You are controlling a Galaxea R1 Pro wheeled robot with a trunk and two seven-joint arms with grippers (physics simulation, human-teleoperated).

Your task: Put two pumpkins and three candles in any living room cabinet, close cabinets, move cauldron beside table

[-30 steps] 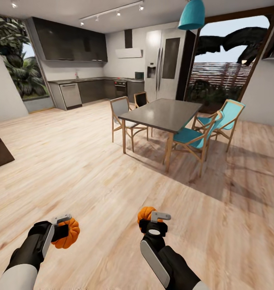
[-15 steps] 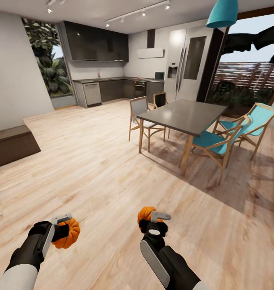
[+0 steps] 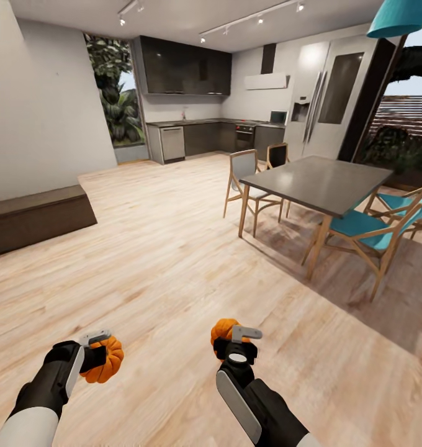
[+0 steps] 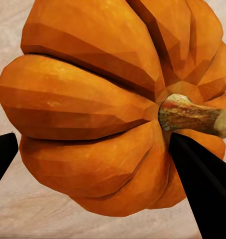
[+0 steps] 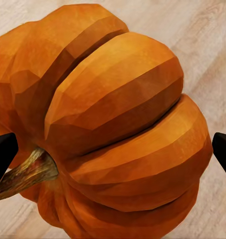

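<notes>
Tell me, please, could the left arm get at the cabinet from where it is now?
Probably not: the cabinet stands far across the bare floor, well ahead of the left pincer, which is already shut on a pumpkin.

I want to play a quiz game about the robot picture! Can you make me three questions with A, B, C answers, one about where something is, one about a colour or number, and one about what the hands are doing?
1. Where is the long low brown cabinet?
A. By the wall on the robot's left
B. Under the dining table
C. Next to the fridge

2. How many pumpkins is the robot carrying?
A. One
B. Two
C. Three

3. What is the left gripper doing?
A. Hanging open
B. Pressing the floor
C. Gripping a pumpkin

Answers:
1 A: it sits against the white wall at the left.
2 B: the left pumpkin and the right pumpkin, one in each gripper.
3 C: black fingers flank the pumpkin; the right gripper holds one too.
</notes>
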